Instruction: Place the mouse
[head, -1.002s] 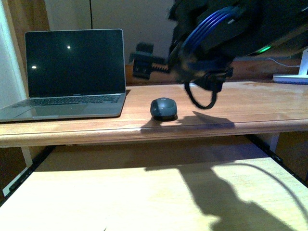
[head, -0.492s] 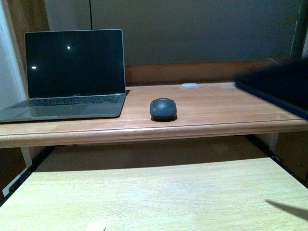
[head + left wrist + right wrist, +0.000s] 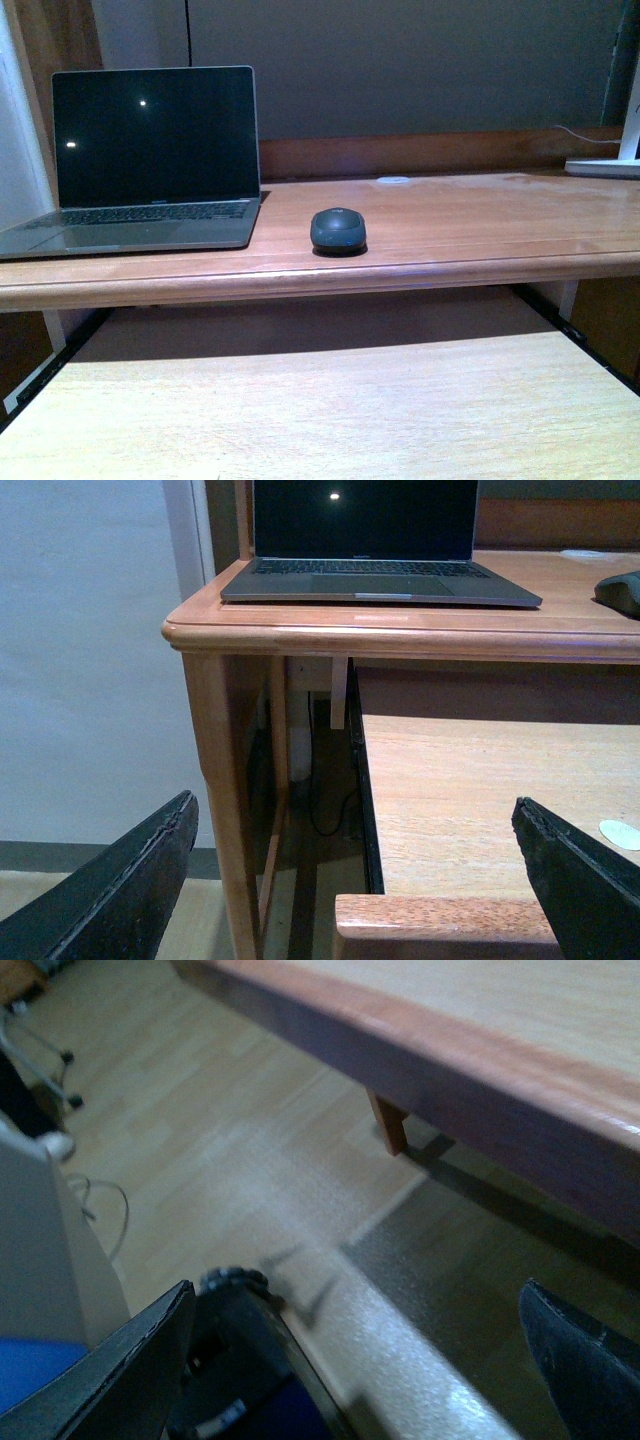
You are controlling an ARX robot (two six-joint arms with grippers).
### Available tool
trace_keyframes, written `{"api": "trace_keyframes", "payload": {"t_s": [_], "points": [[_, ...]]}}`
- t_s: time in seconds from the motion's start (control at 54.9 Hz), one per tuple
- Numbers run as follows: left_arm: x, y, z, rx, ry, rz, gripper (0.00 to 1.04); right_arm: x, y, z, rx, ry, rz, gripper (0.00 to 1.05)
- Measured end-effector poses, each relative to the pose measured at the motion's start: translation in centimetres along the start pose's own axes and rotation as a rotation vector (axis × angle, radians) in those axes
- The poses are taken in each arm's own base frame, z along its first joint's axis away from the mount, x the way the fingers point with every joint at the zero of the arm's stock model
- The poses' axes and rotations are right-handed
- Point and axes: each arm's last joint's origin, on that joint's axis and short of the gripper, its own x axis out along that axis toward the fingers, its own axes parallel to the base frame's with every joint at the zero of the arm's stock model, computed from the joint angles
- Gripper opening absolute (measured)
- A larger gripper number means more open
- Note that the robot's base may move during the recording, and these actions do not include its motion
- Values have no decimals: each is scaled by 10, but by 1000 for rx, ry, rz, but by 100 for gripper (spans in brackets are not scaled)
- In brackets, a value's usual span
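While I look straight ahead from the front view, the mouse [image 3: 338, 229] sits flat on the desk top [image 3: 480, 225], near its front edge and roughly in the middle. It lies just beside the laptop [image 3: 150, 160], off that machine's right front corner, not touching it. The laptop stands open with a dark screen that carries two small glints of light. A white disc [image 3: 394, 180] lies farther back, near the rear board, well apart from the mouse. Below the desk top, a pale lower shelf [image 3: 330, 410] spreads out toward me.

Over to the left wrist view: my left gripper [image 3: 353, 800] hangs low beside the desk's corner, jaws spread wide and holding nothing, its black fingers [image 3: 130, 890] framing the scene. Up on the desk top I see the laptop [image 3: 365, 575] from its front edge, and the mouse [image 3: 620, 590] just peeks in at the picture's border, well apart from my gripper. A pale round patch [image 3: 620, 833] rests on the lower shelf [image 3: 480, 780].

Now the right wrist view, which is rather blurred: my right gripper [image 3: 357, 1285] has its jaws wide apart too, clamped on nothing, hovering over the floor [image 3: 200, 1110]. A wooden desk edge [image 3: 450, 1050] runs across, with a leg [image 3: 390, 1125] under it.
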Motion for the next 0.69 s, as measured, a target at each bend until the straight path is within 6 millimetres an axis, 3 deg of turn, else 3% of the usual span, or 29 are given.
{"api": "trace_keyframes", "payload": {"t_s": [0.164,0.255,0.492,0.692], "points": [[0,0,0,0,0,0,97,32,4,-3,-287,53,-6,97],[0,0,0,0,0,0,97,51,2,4,-358,37,-51,97],[0,0,0,0,0,0,97,99,-3,22,-350,-11,-163,97],[0,0,0,0,0,0,97,143,-22,53,-310,-104,-394,97]]}}
